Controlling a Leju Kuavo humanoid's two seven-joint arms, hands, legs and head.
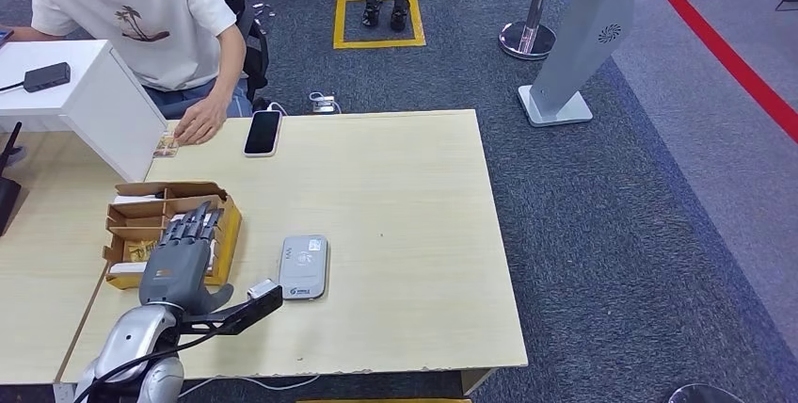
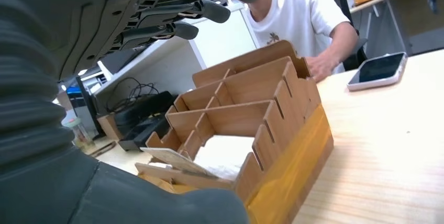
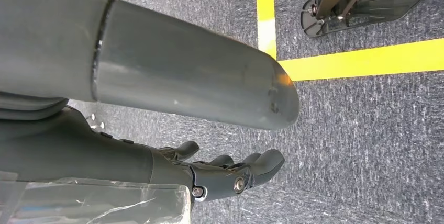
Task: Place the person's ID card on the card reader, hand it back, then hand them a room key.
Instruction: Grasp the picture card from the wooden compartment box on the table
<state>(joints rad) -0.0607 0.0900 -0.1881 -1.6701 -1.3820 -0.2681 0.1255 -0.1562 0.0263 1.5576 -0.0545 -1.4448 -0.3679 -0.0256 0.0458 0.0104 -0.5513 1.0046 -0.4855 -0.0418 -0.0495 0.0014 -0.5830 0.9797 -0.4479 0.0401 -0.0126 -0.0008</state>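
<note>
Wooden box (image 1: 141,219) beneath left hand (image 1: 183,257); fingers spread.

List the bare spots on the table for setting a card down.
Bare wood spans the table right of the card reader and smartphone; a narrower strip lies between them. It is crowded at the left: wooden organizer box, left hand, person's hand.

Grey card reader (image 1: 304,267) flat on table, ID card (image 1: 167,146) by person's hand

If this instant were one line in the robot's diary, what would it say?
left hand: open over wooden box | right hand: hanging, holds nothing | card reader: bare
</note>
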